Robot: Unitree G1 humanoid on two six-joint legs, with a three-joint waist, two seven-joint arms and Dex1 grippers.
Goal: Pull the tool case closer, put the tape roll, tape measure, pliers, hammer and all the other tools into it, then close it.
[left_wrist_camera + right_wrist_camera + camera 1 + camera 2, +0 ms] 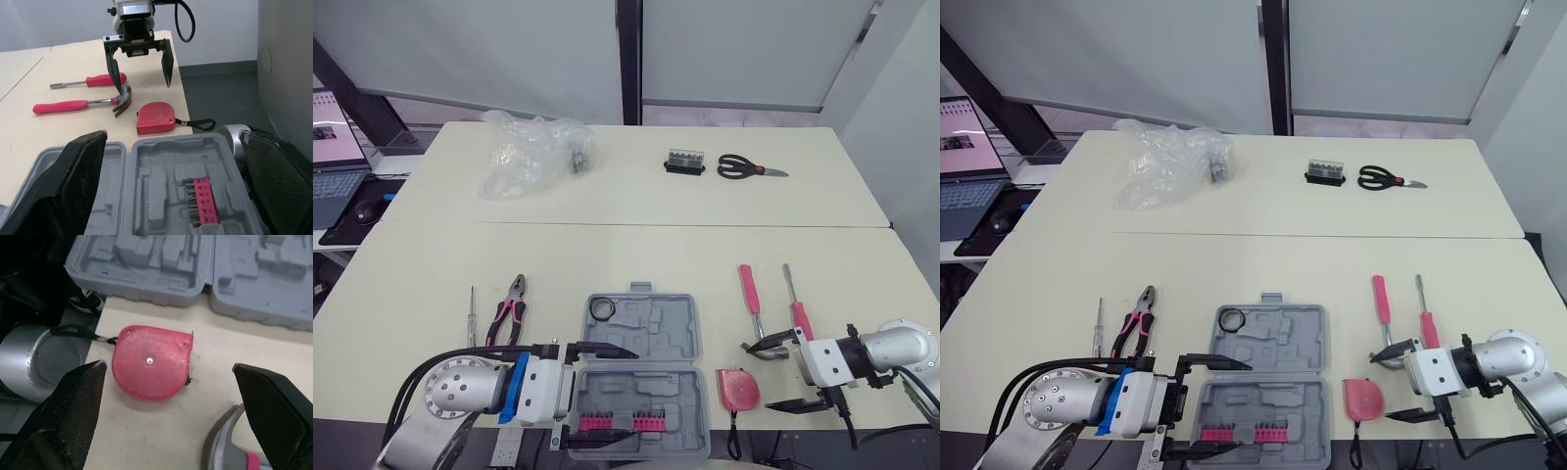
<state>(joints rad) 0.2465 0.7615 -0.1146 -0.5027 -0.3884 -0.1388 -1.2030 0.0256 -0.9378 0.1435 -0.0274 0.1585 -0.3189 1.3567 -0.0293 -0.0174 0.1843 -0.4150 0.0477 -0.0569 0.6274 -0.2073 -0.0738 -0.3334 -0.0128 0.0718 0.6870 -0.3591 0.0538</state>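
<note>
Status: early, packing barely begun.

- Tool case (656,338) lies open and flat at the near edge of the surface (607,245), between the two arms. Judged close enough, so the pull step looks done.
- Inside the case: a black ring, most likely the tape roll (600,309), in the far half by its left corner. Two pink strips of bits (617,422) sit in the near half. The other moulded pockets look unfilled.
- Left hand (599,396): open, fingers spread wide on either side of the near half of the case, holding nothing.
- Right hand (779,374): open, holding nothing, aimed at the tape measure (150,362). The tape measure lies on the surface just right of the case, ahead of the spread fingers and apart from them.

Not yet in the case:
- tape measure, as above
- hammer (750,290), pink handle, its head just beside the right hand's far finger
- pink-handled driver (800,317), just right of the hammer
- pliers (508,316) and a thin screwdriver (471,313), left of the case
- scissors (744,168) and a small bit box (685,162), well apart on the far half of the surface

Judgement: one tool of several is stowed. The tape measure looks like the item in hand now. The far items will call for a long reach. The lid stays open until all are in.
</note>
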